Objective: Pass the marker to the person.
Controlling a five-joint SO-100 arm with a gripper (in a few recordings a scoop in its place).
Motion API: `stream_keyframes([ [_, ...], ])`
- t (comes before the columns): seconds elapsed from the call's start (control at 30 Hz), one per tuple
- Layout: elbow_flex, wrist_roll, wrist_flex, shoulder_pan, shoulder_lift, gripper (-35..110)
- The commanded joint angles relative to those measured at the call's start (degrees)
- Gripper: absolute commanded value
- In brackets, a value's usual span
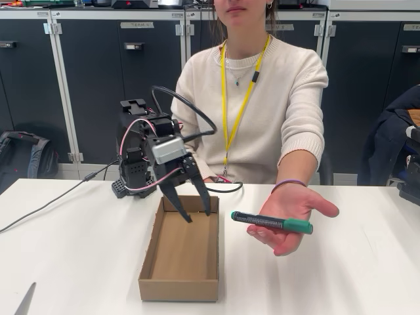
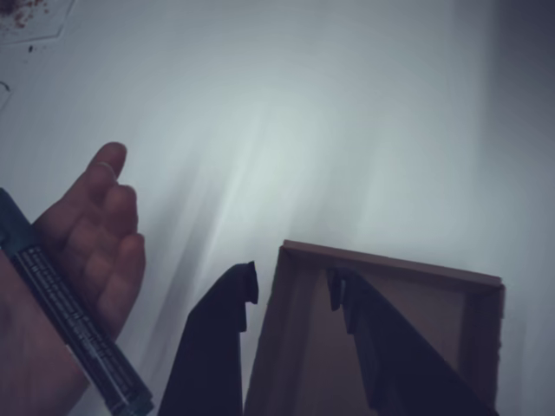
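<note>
The marker (image 1: 272,223) lies across the person's open palm (image 1: 289,220), green cap pointing right in the fixed view. The person (image 1: 259,98) sits behind the table in a cream sweater with a yellow lanyard, arm stretched over the table. My gripper (image 1: 198,215) hangs open and empty over the far end of a cardboard box (image 1: 180,252), left of the hand. In the wrist view the marker (image 2: 74,325) rests on the hand (image 2: 82,260) at lower left, apart from my dark fingers (image 2: 217,338), and the gripper (image 2: 293,290) stands open above the box's corner.
The shallow open cardboard box (image 2: 390,264) is empty. A black cable (image 1: 46,207) runs across the white table (image 1: 79,256) to the left. Dark cabinets stand behind, with a bag (image 1: 23,154) on the floor at left and a jacket at right.
</note>
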Motion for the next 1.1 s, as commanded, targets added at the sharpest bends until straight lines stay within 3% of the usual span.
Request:
stream_keyframes([
  [0.0,4.0,-1.4,-2.7,4.5,8.8,17],
  [1.07,6.9,-0.1,-1.8,5.0,10.6,18],
])
